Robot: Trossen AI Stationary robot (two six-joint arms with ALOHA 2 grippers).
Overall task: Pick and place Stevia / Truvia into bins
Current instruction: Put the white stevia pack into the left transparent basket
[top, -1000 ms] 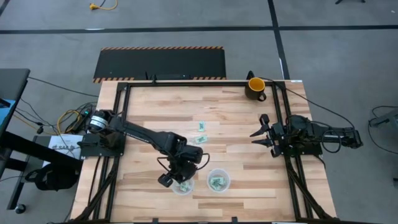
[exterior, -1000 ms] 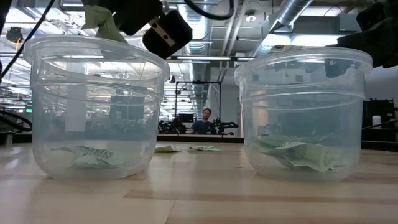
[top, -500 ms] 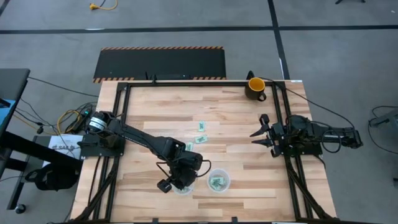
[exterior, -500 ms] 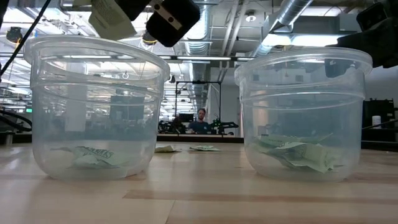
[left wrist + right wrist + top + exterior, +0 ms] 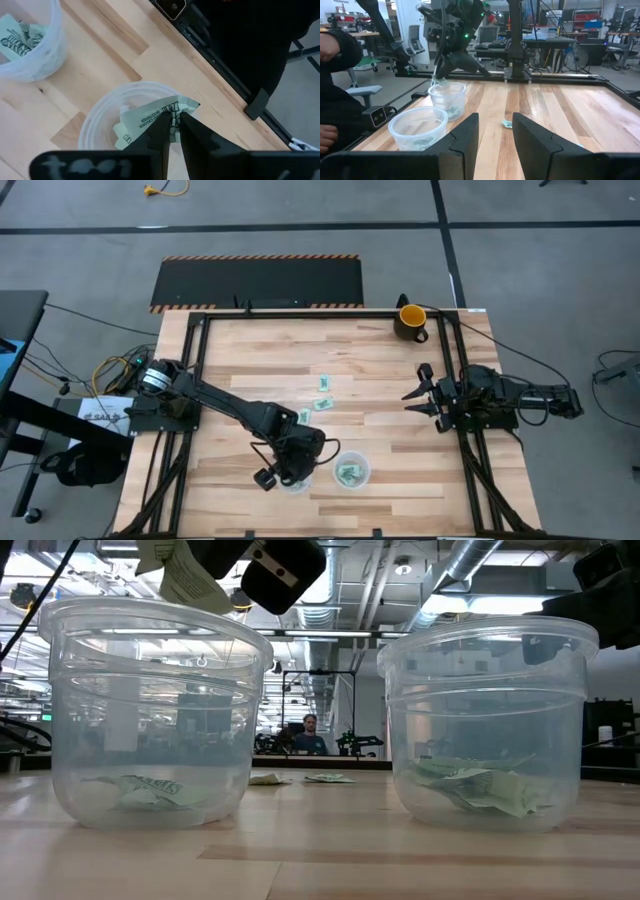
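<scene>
- Two clear cups stand side by side at the table's near edge: the left cup (image 5: 294, 477) and, just beside it, the right cup (image 5: 351, 470).
- The left gripper (image 5: 286, 467) hangs over the left cup, its fingers (image 5: 161, 134) pinched together on a green-and-white packet (image 5: 152, 118).
- In the low view that held packet (image 5: 192, 582) sits just above the left cup's rim (image 5: 150, 618), not yet inside.
- One packet (image 5: 150, 788) lies on the bottom of the left cup.
- The right cup (image 5: 487, 720) holds a small heap of packets (image 5: 480, 786).
- Farther back, near the table's middle, three loose packets lie on the wood in a short, uneven row.
- The right gripper (image 5: 421, 391) waits at the table's right side, well apart from the cups, its fingers (image 5: 462, 136) spread apart and holding nothing.
- A yellow-and-black mug (image 5: 411, 319) stands at the far right corner of the table.
- Beyond the table, a person (image 5: 309, 736) shows far back in the room.
- A dark sleeve (image 5: 340, 55) and a hand (image 5: 327, 135) show beside the table's near edge in the right wrist view.
</scene>
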